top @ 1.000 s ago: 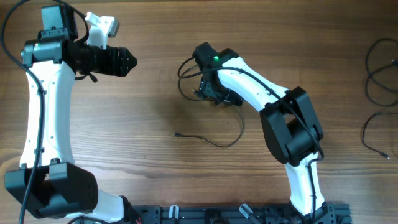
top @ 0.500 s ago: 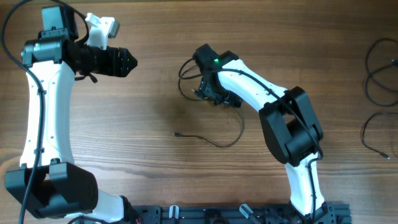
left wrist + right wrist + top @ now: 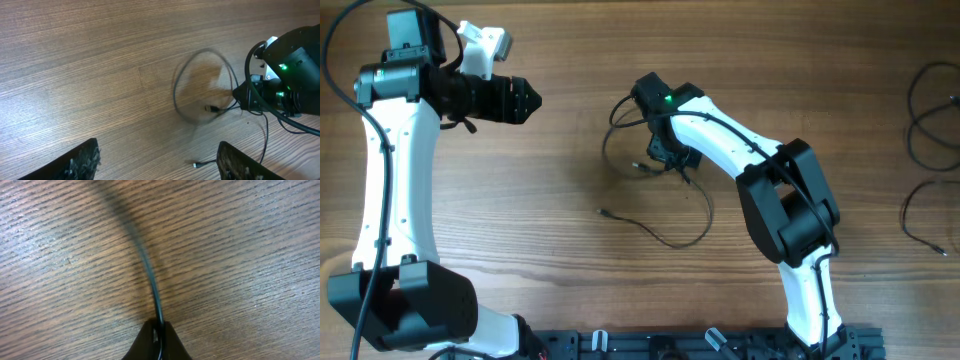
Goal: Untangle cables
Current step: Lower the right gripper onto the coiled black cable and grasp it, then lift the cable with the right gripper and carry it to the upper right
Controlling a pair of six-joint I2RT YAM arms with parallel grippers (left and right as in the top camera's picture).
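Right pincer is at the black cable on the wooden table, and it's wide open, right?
Not quite. The right pincer is not wide open. The right wrist view shows it pinched shut on the black cable. The rest is right: it is at the black cable, on the wooden table.

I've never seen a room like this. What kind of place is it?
Probably a robot lab or test bench. A white left arm and right arm stand at a wooden table, thin black cables lie on it, and the right claw pinches one.
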